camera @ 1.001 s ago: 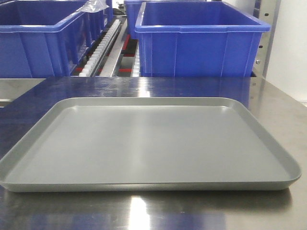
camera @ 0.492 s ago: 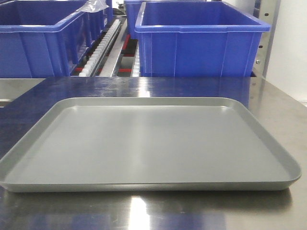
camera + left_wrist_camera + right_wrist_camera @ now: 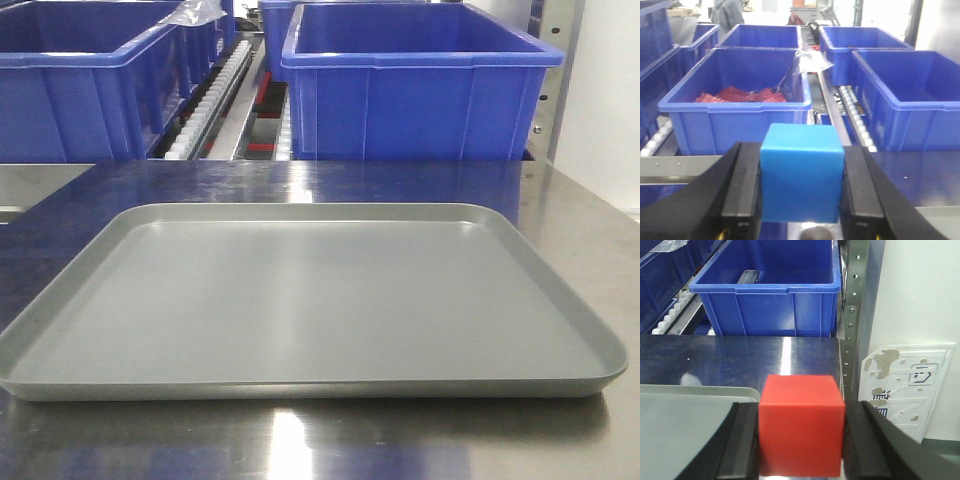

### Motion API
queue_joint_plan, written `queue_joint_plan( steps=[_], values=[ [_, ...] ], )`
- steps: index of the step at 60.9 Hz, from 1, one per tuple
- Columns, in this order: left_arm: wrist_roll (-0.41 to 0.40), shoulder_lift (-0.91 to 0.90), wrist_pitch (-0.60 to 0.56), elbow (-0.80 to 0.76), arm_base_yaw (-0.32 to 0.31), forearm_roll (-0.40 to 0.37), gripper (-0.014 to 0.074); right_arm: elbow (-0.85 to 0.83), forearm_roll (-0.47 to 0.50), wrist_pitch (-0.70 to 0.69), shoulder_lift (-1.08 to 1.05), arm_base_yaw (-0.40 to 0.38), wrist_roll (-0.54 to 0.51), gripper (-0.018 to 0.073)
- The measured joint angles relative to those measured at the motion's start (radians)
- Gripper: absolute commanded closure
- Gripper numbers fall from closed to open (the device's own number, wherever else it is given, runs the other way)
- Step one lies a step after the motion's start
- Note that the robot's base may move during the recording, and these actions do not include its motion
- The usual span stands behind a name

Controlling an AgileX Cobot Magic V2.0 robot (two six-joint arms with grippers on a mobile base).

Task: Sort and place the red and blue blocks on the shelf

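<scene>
Blue block, red block: claws clamped

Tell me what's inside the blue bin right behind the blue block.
Red crinkly packets lie in the bin, and clear plastic film sticks up at its right side. Its front wall, behind the blue block, hides whatever lies lower down.

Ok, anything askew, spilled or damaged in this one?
Nothing stands out. The blue block sits square in the left gripper, the red block square in the right gripper, and the grey tray lies flat.
</scene>
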Motion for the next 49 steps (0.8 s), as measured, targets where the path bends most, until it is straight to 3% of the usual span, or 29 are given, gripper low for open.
queue_joint_plan(
  steps=[49],
  values=[
    [0.000,0.000,0.000,0.000,-0.007,-0.003,0.0474,0.000,0.000,0.000,0.000,0.000,0.000,0.0510]
  ],
)
